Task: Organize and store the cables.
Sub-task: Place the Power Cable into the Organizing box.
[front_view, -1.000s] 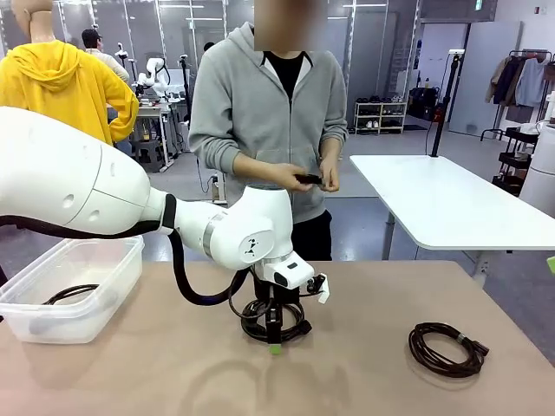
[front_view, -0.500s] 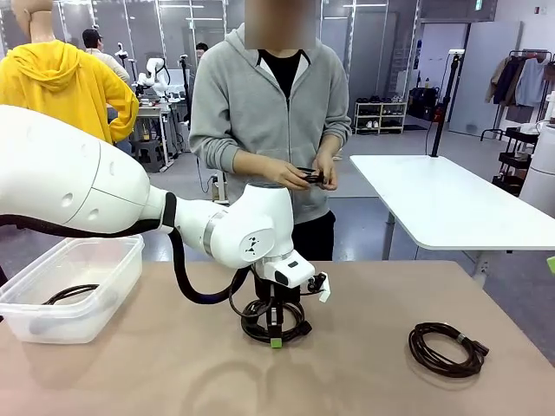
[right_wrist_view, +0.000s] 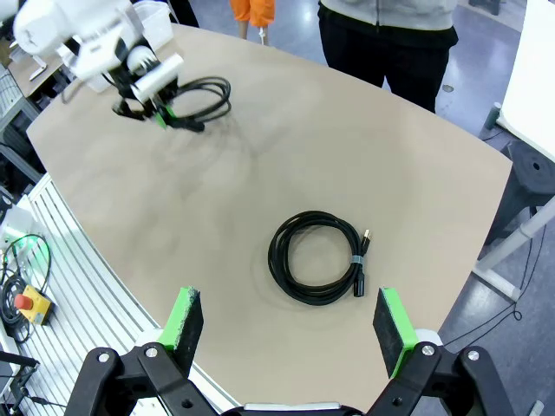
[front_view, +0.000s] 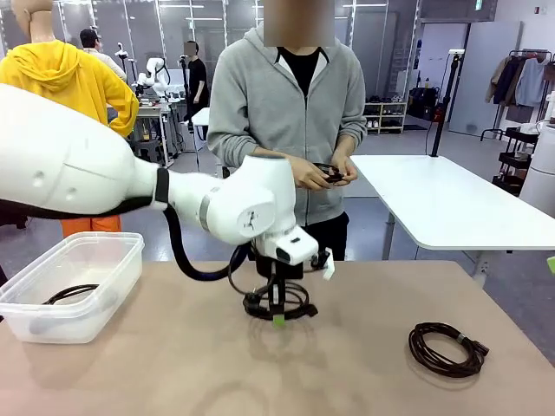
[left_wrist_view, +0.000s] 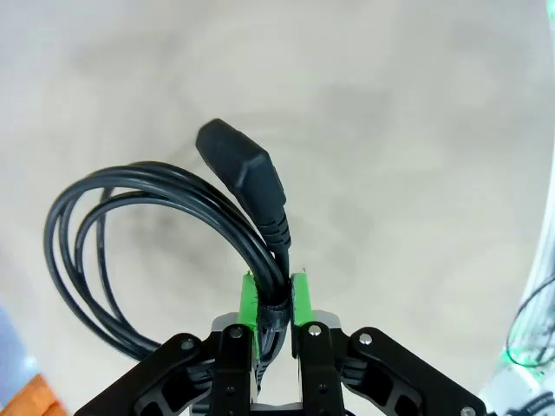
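Observation:
My left gripper [front_view: 277,317] is shut on a black coiled cable [front_view: 290,303] and holds it just above the table's middle. In the left wrist view the green pads [left_wrist_view: 250,299] pinch the coil's strands [left_wrist_view: 130,195] below its plug [left_wrist_view: 243,165]. A second coiled cable [front_view: 446,348] lies on the table at the right. It sits out ahead of my open right gripper [right_wrist_view: 289,321], which hangs high and tilted. Another cable [front_view: 71,294] rests inside the clear bin [front_view: 128,260]. The person's hands hold a small black cable [front_view: 330,172].
The clear plastic bin stands at the table's left edge. A white table [front_view: 442,199] stands behind at the right. The person stands at the far side, near the middle. The right wrist view shows the left arm [right_wrist_view: 95,43] with its cable [right_wrist_view: 204,94] farther off.
My left gripper has risen a little with the coil, which now hangs off the table. The person has shifted right and keeps handling the small cable.

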Robot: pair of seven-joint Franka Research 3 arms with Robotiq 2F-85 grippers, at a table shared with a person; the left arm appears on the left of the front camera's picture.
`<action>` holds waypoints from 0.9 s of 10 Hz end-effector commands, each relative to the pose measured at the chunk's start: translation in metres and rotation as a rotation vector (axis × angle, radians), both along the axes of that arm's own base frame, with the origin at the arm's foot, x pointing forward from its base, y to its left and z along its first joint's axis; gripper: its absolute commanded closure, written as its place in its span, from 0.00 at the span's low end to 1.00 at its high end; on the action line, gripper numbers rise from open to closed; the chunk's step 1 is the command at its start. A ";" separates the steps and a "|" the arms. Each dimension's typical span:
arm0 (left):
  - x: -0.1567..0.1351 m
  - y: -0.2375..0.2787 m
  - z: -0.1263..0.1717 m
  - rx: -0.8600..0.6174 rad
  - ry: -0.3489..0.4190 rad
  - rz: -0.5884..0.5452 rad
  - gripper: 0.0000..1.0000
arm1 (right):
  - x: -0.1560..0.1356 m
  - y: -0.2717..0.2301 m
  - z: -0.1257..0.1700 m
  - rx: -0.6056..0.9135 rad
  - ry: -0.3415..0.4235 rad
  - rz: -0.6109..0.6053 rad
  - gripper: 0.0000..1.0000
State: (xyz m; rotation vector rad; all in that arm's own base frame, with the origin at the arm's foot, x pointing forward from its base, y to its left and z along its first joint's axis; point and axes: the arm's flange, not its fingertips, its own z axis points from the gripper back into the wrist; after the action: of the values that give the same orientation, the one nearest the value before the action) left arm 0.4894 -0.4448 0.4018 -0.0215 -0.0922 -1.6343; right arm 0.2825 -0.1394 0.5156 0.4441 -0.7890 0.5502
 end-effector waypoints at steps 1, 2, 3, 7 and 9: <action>-0.014 0.011 0.061 -0.012 -0.032 -0.041 1.00 | -0.001 -0.002 0.000 0.002 -0.010 0.017 0.00; -0.020 0.012 0.075 0.000 -0.043 -0.058 1.00 | -0.001 -0.002 0.000 0.002 -0.010 0.017 0.00; -0.027 0.013 0.085 0.004 -0.026 -0.063 1.00 | -0.001 -0.002 0.000 0.002 -0.010 0.017 0.00; -0.025 0.006 0.089 0.004 -0.067 -0.037 1.00 | -0.001 -0.002 0.000 0.002 -0.010 0.017 0.00; -0.025 0.006 0.089 0.004 -0.067 -0.037 1.00 | -0.001 -0.002 0.000 0.002 -0.010 0.017 0.00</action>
State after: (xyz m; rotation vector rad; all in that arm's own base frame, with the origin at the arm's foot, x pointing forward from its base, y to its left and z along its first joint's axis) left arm 0.4648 -0.4382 0.4855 0.0204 -0.1159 -1.6837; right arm 0.2824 -0.1394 0.5156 0.4441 -0.7891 0.5501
